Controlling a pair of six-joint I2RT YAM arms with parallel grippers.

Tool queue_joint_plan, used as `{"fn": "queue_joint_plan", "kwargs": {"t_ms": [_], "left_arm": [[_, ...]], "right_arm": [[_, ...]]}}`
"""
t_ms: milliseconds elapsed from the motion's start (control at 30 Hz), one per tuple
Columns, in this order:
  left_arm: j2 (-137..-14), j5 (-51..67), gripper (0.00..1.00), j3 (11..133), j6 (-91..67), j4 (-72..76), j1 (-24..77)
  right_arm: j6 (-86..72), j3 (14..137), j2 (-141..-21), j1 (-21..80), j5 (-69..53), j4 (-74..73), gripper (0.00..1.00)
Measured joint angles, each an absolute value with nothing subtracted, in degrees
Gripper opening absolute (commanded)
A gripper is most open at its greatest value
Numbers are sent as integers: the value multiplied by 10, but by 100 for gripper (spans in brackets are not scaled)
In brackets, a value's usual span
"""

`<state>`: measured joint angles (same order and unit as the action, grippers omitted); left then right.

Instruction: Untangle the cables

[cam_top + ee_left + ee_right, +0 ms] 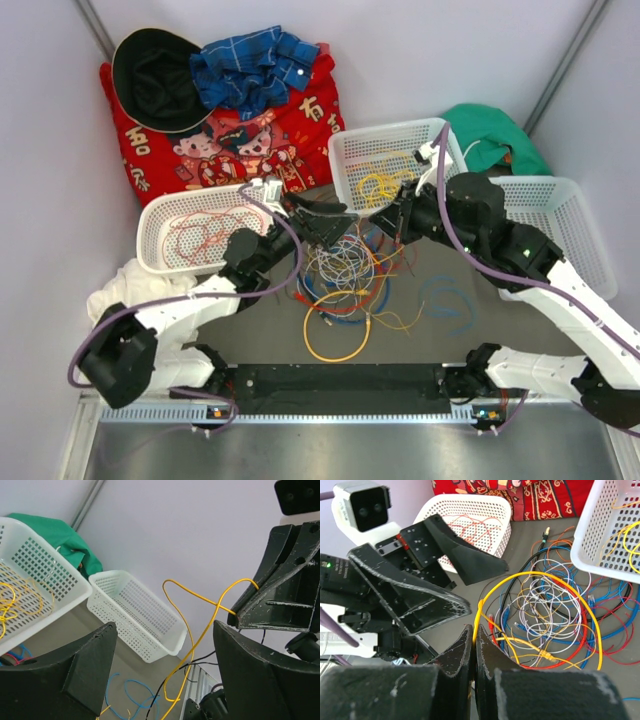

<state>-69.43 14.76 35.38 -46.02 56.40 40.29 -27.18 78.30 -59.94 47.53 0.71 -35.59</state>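
High above the cable pile [345, 272], the right gripper [474, 632] pinches a yellow cable [535, 573], while the left gripper [162, 647] gapes wide, holding nothing.

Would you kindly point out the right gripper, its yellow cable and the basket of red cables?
right gripper [474, 636]: right wrist view, between fingertips.
yellow cable [535, 573]: right wrist view, top of loop.
basket [504, 527]: right wrist view, side wall.

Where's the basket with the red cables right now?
Top view, left side: the white basket sits beside the left arm, right by the red cloth.
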Motion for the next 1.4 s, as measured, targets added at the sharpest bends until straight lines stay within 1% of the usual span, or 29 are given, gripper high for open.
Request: {"fn": "queue_joint_plan", "kwargs": {"t_ms": [133,167,333,400,433,467,500,567,600,700,733,800,833,967,1167,1267,1300,1367,1400], "left_arm": [[-733,170,65,375,-479,591,406],[-740,175,60,379,-483,598,407],[-775,204,47,396,-511,636,412],[-785,213,44,397,-522,647,415],[-788,218,48,397,-526,650,416],[-790,222,56,397,-529,653,418],[-790,225,75,397,-531,655,419],[-790,230,88,397,-531,656,421],[-788,227,98,397,-534,644,420],[-775,220,98,395,-528,620,420],[-765,217,97,394,-526,616,421],[-744,212,92,387,-519,609,420],[-736,212,85,386,-517,609,420],[-726,220,71,386,-516,623,422],[-758,238,61,389,-533,644,425],[-776,246,52,397,-539,644,429],[-781,247,43,399,-541,646,430],[-787,249,28,403,-545,649,432],[-791,251,11,404,-546,655,433]], "right_arm": [[-272,782,-599,475,7,-356,0],[-272,780,-598,475,6,-355,0],[-272,776,-595,475,6,-356,0],[-272,775,-593,475,6,-357,0],[-272,773,-592,475,6,-356,0],[-272,772,-591,475,6,-357,0],[-272,772,-590,475,7,-357,0],[-272,772,-589,475,7,-356,0],[-273,772,-586,476,5,-354,0],[-273,772,-578,478,5,-353,0],[-273,772,-577,478,5,-353,0],[-275,772,-575,479,3,-349,0],[-275,772,-574,479,3,-350,0],[-275,772,-575,479,4,-352,0],[-276,770,-575,479,4,-351,0],[-277,767,-574,479,4,-352,0],[-277,765,-574,479,4,-352,0],[-277,765,-573,479,4,-352,0],[-277,765,-573,479,4,-352,0]]}}
